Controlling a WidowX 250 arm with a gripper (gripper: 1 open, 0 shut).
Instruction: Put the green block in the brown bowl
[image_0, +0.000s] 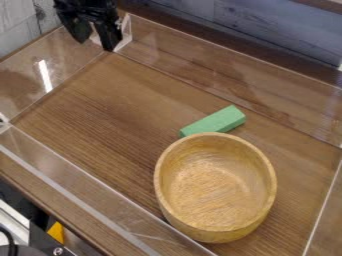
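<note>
A flat green block (214, 122) lies on the wooden table, just beyond the far rim of the brown bowl (215, 185), close to it. The big round bowl stands upright at the near right and holds nothing. My black gripper (96, 35) hangs at the top left corner of the view, far from both, pointing down with its fingers spread open and nothing between them.
Clear plastic walls (60, 180) fence the wooden table (107, 110) on the near, left and far sides. A clear slanted panel (123, 30) stands right beside the gripper. Grey planks (254, 25) back the scene.
</note>
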